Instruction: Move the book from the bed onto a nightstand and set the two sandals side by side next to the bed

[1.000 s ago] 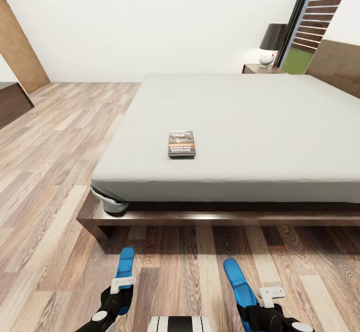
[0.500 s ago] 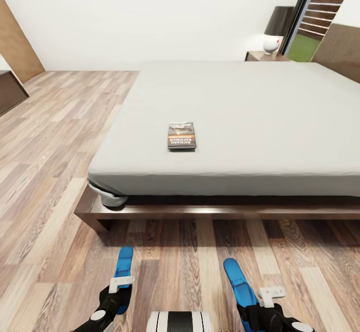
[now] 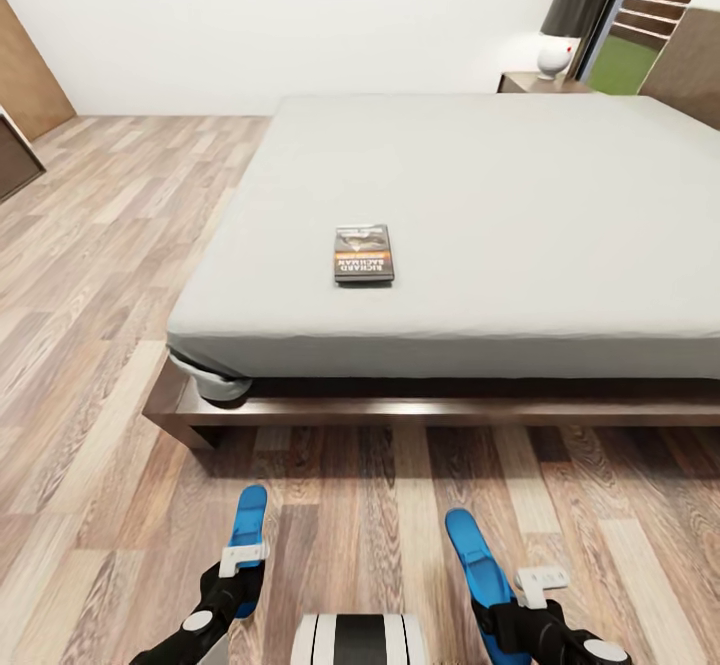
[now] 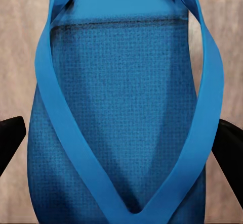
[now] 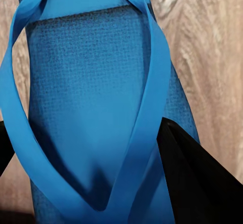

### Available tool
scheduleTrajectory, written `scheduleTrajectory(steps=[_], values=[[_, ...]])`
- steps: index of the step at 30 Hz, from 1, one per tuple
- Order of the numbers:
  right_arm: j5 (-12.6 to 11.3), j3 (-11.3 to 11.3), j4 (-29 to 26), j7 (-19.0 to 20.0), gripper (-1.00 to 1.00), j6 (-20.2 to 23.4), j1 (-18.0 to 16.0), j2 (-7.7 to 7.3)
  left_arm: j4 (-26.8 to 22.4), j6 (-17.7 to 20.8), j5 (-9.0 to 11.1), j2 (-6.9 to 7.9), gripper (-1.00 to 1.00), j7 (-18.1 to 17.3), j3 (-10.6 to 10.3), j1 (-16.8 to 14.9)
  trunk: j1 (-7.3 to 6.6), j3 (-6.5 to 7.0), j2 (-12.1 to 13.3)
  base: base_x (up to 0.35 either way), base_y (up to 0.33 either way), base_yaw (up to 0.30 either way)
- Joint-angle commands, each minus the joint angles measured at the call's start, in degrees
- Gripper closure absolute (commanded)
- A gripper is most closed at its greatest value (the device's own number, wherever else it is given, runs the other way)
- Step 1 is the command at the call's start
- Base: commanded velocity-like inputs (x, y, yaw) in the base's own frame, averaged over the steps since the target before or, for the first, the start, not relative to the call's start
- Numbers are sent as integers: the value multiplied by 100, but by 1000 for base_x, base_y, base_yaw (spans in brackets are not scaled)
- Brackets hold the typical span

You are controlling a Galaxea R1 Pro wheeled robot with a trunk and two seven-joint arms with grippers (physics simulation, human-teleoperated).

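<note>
View shifted against the two earlier head pictures: bed [image 3: 480,195] sits higher and nearer, lamp [image 3: 568,30] and nightstand [image 3: 535,83] pushed toward the upper right corner. Read as camera tipping down and leaning forward, not as things moving. Book [image 3: 363,253] unchanged on the mattress, flat, near the foot edge, left of the mattress middle.

Left gripper [image 3: 240,570] closed on left sandal [image 3: 247,535]; right gripper [image 3: 500,605] closed on right sandal [image 3: 472,560]. Both sandals carried off the floor [image 3: 90,275], heels pointing at the bed. Left wrist view: sandal [image 4: 126,107] between dark fingers [image 4: 10,140] at both sides, planks behind. Right wrist view: sandal [image 5: 91,113] against a dark finger [image 5: 197,178], planks behind.

Judgement: sandals half of the task in hand, both picked, neither placed; book half not begun. Lean suggests set-down on the floor strip before the bed frame [image 3: 430,410].

Edges and room:
- Frame juts past the mattress at the foot and at the left corner; low dark lip, easy to clip with a lowering gripper.
- Mattress corner lifted or rounded at the left, pale bulge over the frame.
- Bare floor between grippers and frame, and wide open along the bed's left side.
- Nightstand far off, beyond the bed's far right corner, lamp standing on it; free top space cannot be judged from here.
- Dark furniture edge at far left, well apart from the path.
</note>
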Motion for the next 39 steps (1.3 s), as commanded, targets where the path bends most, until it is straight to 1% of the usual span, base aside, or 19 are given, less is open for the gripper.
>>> scheduleTrajectory(steps=[1, 7, 11, 15, 16, 19, 23, 30, 39], values=[[-34, 6, -12, -32, 100, 21, 0, -4, -5, -14, 23, 4, 100, 38, -50, -8, 2, -26, -3, 0, 0, 0], [-23, 7, -24, -34, 100, 21, 0, -4, -12, -19, 22, 99, 100, 38, -52, -156, 17, -159, -11, 0, 0, 0], [-24, 1, -32, -32, 100, 21, 0, -7, -13, -53, 22, 146, 100, 43, -52, -209, 17, -159, -11, 0, 0, 0], [-27, -20, -44, -33, 100, 21, 0, -19, -8, -238, 22, 166, 100, 46, -52, -222, 17, -159, -11, 0, 0, 0], [-29, -41, -46, -33, 100, 21, 0, -21, -7, -259, 22, 167, 100, 46, -52, -223, 17, -159, -11, 0, 0, 0], [-40, -213, -107, -32, 100, 27, 0, -27, -3, -317, 22, 170, 100, 46, -55, -226, 17, -159, -11, 0, 0, 0], [-44, -307, -156, -32, 100, 29, 0, -29, 1, -335, 22, 171, 100, 46, -53, -227, 17, -159, -11, 0, 0, 0], [-46, -355, -183, -32, 100, 30, 0, -30, 4, -356, 22, 172, 100, 47, -65, -221, 17, -159, -11, 77, 61, 0], [-50, -355, -181, -32, 100, 30, 0, -23, 17, -362, 22, 172, 100, 47, -66, -222, 17, -159, -11, 30, 23, 0]])
